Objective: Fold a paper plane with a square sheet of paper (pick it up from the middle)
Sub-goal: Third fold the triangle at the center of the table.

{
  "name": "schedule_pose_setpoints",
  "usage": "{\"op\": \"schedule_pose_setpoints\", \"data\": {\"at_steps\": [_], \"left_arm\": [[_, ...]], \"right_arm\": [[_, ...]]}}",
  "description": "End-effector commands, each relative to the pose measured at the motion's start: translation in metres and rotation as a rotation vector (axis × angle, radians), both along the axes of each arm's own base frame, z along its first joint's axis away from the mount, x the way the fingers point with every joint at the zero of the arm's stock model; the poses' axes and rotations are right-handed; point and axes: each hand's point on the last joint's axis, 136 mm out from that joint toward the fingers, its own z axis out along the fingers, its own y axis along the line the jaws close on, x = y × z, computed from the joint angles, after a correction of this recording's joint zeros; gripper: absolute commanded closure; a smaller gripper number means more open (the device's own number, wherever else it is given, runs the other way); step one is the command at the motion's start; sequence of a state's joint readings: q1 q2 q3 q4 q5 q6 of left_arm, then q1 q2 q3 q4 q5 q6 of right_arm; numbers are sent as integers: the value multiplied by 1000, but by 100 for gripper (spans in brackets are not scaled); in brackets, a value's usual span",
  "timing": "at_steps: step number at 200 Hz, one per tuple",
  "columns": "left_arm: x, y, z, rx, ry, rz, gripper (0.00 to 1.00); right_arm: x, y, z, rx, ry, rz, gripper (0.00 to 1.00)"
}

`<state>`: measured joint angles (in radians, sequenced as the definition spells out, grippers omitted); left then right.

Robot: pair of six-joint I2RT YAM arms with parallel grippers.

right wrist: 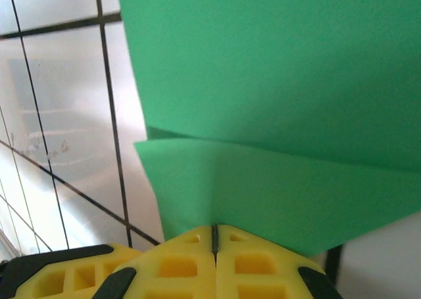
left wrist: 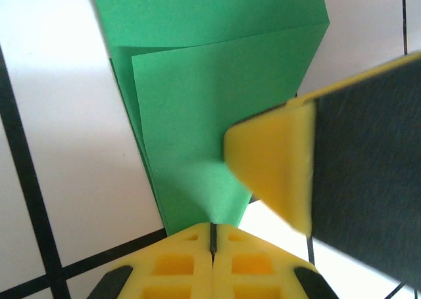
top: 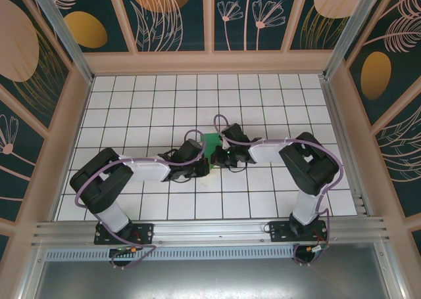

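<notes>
Top external view: I judge the folding partway done. The green sheet of paper (top: 212,143) is over the middle of the tabletop (top: 145,102), layered but no dart yet, with my left hand (top: 199,165) and right hand (top: 224,156) each clenched on an edge of it. Dark floral wall panels (top: 171,10) enclose the white gridded surface.
</notes>
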<state>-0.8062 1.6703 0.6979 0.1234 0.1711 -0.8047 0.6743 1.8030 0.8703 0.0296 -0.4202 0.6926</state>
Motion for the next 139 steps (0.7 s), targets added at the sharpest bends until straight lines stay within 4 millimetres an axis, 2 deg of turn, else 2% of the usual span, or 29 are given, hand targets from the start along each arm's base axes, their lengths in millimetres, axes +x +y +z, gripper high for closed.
{"op": "schedule_pose_setpoints", "data": {"at_steps": [1, 12, 16, 33, 68, 89, 109, 115, 130, 139], "left_arm": [[-43, 46, -47, 196, 167, 7, 100], [-44, 48, -49, 201, 171, 4, 100], [-44, 48, -49, 202, 170, 1, 100], [-42, 50, -47, 216, 149, -9, 100], [-18, 50, -25, 288, 1, -79, 100], [-3, 45, -2, 300, -100, -127, 100], [7, 31, 28, 229, -190, -143, 100], [10, 26, 38, 198, -212, -142, 99], [17, 16, 61, 117, -263, -117, 87], [21, 12, 71, 78, -286, -90, 83]], "right_arm": [[32, -52, -26, -132, -55, -91, 100], [35, -55, -27, -138, -64, -87, 100], [44, -66, -27, -141, -64, -114, 100], [53, -79, -25, -159, -69, -144, 100], [59, -85, 15, -121, -135, -197, 100], [53, -84, 41, -55, -156, -236, 100], [43, -83, 51, -6, -148, -267, 99], [39, -82, 53, 5, -144, -271, 96], [32, -77, 58, 34, -149, -282, 87], [29, -75, 61, 50, -152, -290, 79]]}}
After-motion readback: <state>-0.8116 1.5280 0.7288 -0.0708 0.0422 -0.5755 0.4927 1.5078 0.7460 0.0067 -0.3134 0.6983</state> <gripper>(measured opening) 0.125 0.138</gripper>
